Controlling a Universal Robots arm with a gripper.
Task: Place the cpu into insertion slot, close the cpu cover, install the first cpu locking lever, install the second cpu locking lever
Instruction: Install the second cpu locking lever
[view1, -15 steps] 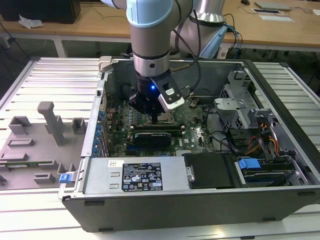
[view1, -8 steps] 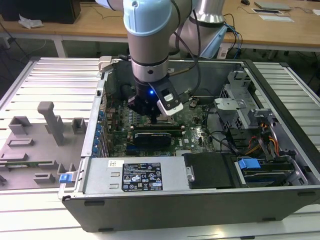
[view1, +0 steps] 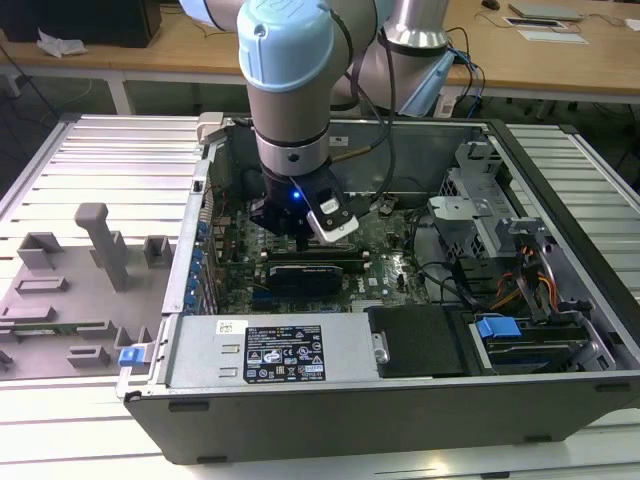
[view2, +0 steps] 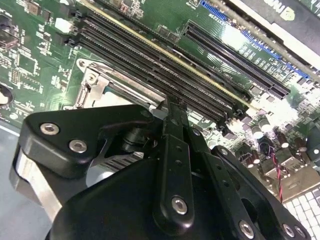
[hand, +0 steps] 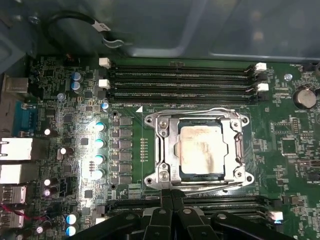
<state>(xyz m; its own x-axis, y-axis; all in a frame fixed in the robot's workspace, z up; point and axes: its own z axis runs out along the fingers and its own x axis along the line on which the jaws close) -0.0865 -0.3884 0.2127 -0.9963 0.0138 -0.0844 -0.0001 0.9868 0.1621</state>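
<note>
Setting: ribbed grey metal worktop (view1: 120, 160) carrying an open dark computer case (view1: 560, 400), with wooden desks behind; the arm reaches down into the case over the green motherboard (hand: 65, 85).
Cpu: the small flat square chip with a silver-grey, smudged metal top (hand: 201, 148) lies seated inside the square black-framed insertion slot (hand: 176, 167), near the middle of the board between two banks of long black memory slots (hand: 180, 80).
Cover: the thin bright steel cpu cover frame (hand: 165, 145) appears to lie flat around the chip, its cut-out showing the metal top.
Levers: thin bright wire locking levers (hand: 205, 186) run along the socket's edges; whether either is hooked down I cannot tell.
Step in hand: judging by the seated chip and lowered cover, the work looks to be at the lever stage.
What it calls for: a fine, steady push on a thin wire bar, kept clear of the memory slots just beside it.
Tool: the black two-fingered tool (hand: 171, 196) has its fingers pressed together, holding nothing, tips just at the socket's edge beside the nearer lever; contact cannot be made out.
</note>
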